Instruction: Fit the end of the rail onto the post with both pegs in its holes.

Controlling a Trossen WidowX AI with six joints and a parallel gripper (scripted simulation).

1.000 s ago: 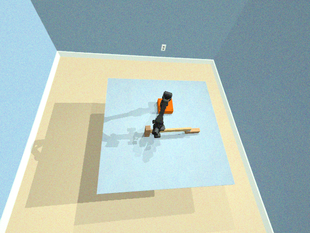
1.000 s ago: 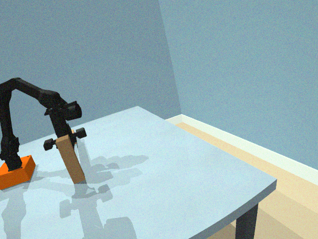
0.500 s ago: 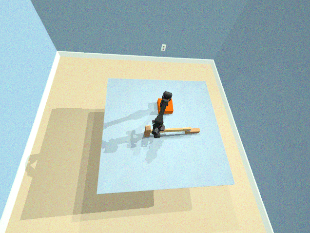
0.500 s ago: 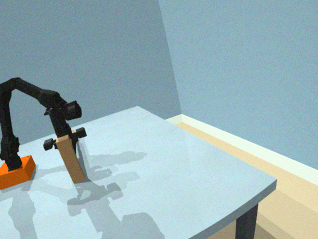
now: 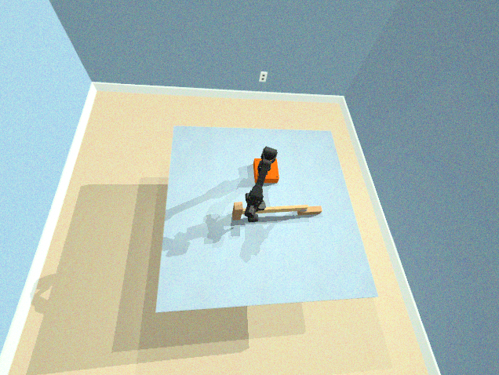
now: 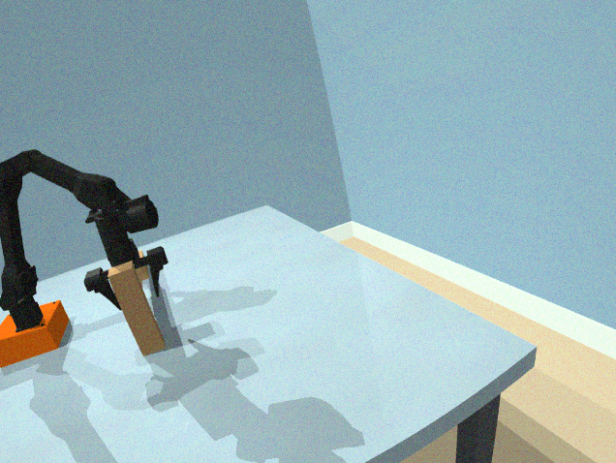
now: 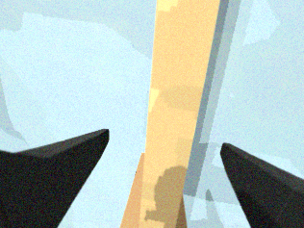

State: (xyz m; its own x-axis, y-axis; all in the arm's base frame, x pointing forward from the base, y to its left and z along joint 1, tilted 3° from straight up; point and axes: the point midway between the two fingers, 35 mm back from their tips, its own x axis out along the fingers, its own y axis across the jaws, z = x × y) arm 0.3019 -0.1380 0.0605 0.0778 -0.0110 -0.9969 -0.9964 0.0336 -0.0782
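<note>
The post [image 5: 237, 210] [image 6: 137, 313] stands upright. The long pale rail [image 5: 282, 209] [image 7: 178, 57] runs from beside it to the low footboard block [image 5: 315, 209], where its far end rests; in the top view it looks roughly level. My gripper [image 5: 257, 212] [image 6: 138, 299] [image 7: 164, 140] is open, pointing down around the rail close to the post. In the wrist view the fingers stand apart on either side of the rail, with gaps on both sides. The pegs, the holes and the joint between rail and post are hidden, so I cannot tell whether they touch.
The orange base box [image 5: 273, 173] [image 6: 37, 335] sits behind the rail, under the arm. The arm reaches from it over the pale table [image 5: 290, 257] [image 6: 398, 318]. Shadows of the arm fall across the table beside the post.
</note>
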